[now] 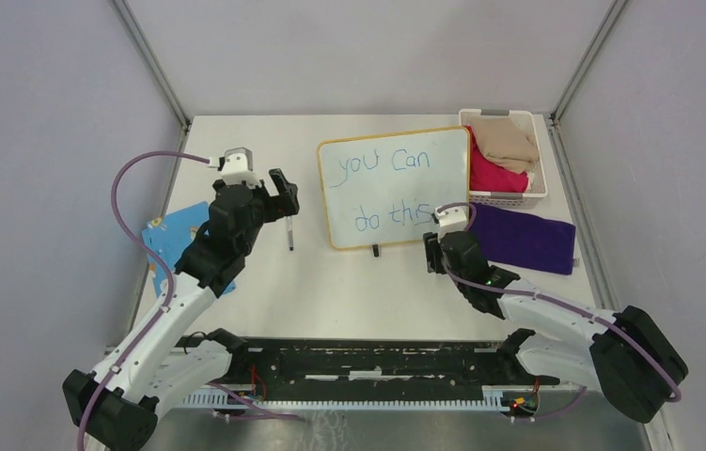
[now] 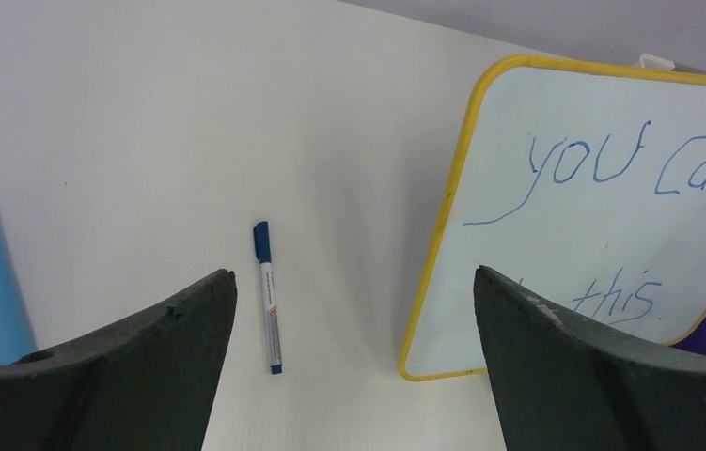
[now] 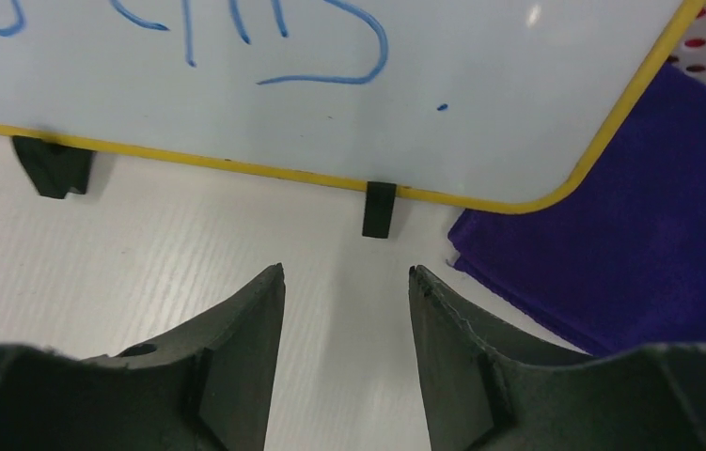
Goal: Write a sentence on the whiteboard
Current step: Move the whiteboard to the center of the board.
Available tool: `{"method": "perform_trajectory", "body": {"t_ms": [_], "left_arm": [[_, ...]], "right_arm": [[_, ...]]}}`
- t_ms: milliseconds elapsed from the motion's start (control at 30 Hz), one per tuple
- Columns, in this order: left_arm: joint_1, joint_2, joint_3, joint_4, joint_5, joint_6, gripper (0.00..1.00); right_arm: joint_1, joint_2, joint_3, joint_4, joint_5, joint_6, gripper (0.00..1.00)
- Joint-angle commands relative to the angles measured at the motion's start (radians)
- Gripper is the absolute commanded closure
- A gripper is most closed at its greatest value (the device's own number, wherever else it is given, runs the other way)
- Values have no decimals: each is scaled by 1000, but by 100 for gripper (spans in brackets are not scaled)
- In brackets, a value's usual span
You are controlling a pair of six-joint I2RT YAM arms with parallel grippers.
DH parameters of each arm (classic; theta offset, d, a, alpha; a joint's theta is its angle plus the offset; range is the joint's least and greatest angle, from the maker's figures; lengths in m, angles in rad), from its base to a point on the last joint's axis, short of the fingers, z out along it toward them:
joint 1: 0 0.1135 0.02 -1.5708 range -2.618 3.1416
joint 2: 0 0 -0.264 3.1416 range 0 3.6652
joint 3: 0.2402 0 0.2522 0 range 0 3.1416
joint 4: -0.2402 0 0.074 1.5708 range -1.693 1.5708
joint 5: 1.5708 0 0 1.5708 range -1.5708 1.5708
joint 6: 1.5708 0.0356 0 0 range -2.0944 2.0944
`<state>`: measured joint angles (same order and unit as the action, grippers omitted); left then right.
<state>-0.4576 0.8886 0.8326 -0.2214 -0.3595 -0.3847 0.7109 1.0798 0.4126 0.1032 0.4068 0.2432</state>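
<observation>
Though near the whiteboard's lower edge, right fingers apart over table.

The whiteboard bears the sentence "you Can do this" in blue, on two lines; the pen's print is unreadable.

two white arms with black joints, looping lilac cables, dark wedge-shaped tool fingers

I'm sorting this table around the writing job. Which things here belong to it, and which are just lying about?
Job: whiteboard; sentence in blue; marker lying left of the board.
Lying about: blue flat item at the left edge; basket of cloths; purple cloth.
</observation>
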Motion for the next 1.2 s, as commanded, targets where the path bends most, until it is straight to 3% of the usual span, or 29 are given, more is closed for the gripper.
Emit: {"method": "perform_trajectory", "body": {"t_ms": [0, 567, 1167], "left_arm": [[-15, 8, 14, 47, 7, 37, 0], [-44, 36, 21, 41, 25, 32, 1], [-53, 66, 33, 31, 45, 35, 2]], "right_arm": [[-45, 54, -17, 112, -40, 61, 44], [-103, 308, 61, 211, 8, 37, 49], [-84, 437, 183, 249, -104, 43, 69]]}}
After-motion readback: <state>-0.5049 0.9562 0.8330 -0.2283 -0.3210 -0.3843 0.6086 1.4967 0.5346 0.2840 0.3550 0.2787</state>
